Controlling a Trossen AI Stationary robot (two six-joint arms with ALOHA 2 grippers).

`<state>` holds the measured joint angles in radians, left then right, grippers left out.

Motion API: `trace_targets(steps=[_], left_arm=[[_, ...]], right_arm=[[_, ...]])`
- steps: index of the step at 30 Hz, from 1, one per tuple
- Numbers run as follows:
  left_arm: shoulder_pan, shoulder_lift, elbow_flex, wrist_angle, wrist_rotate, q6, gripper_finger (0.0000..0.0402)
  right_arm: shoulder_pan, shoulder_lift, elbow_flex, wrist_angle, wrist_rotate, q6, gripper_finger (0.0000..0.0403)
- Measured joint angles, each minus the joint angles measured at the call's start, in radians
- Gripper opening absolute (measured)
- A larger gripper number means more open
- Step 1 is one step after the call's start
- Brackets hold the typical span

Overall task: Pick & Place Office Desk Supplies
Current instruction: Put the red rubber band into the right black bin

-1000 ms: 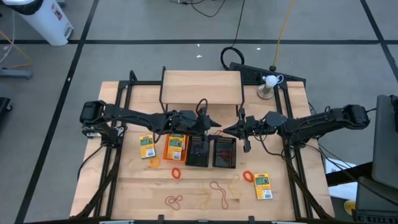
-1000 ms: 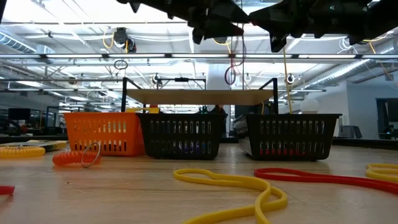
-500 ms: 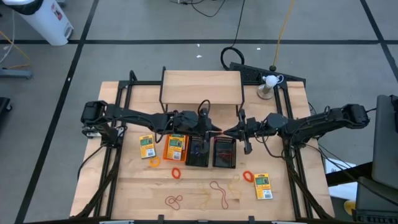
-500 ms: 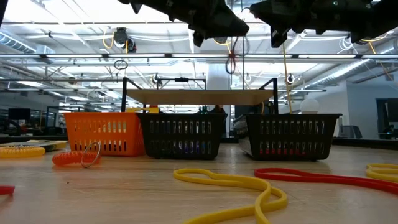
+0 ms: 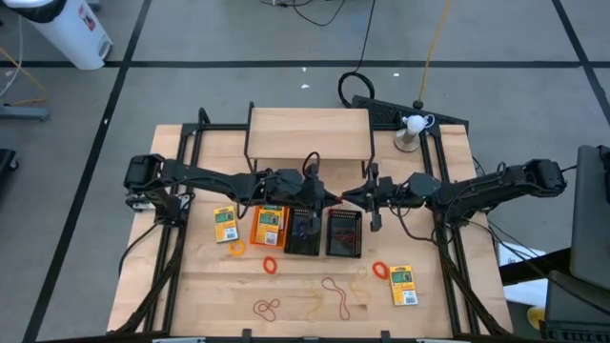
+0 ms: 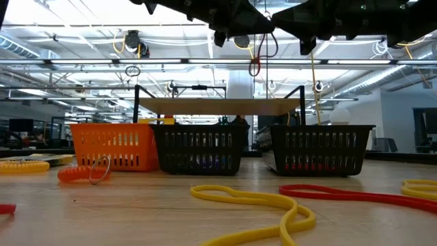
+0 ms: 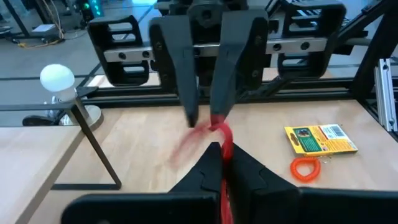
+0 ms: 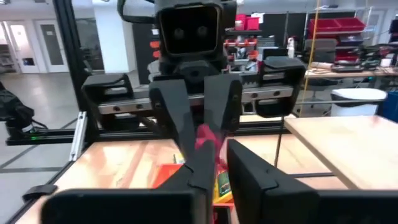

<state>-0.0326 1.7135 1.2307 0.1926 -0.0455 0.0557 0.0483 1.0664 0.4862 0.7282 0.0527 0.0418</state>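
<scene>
Two grippers met above the black bins: left gripper fingers clamped on the red rubber band, right gripper fingers narrowly parted. Several bands and packs remained unsorted on the tabletop.

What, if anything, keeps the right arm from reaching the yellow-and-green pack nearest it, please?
Probably yes, it can reach. The pack lies flat in the open on that arm's side, nothing over it. The right gripper meets the left gripper at a red band, so it would have to leave that first.
</scene>
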Motion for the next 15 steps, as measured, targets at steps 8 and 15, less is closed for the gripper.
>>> trace_targets(steps=[8,15], left_arm=[[0.0,-0.049,-0.001,-0.021,0.001,0.043,0.0001],[0.0,-0.075,0.0,-0.036,0.002,0.057,0.0]], right_arm=[[0.0,-0.005,0.0,-0.013,0.003,-0.002,0.0132],[0.0,-0.078,0.001,-0.097,0.013,-0.004,0.0188]])
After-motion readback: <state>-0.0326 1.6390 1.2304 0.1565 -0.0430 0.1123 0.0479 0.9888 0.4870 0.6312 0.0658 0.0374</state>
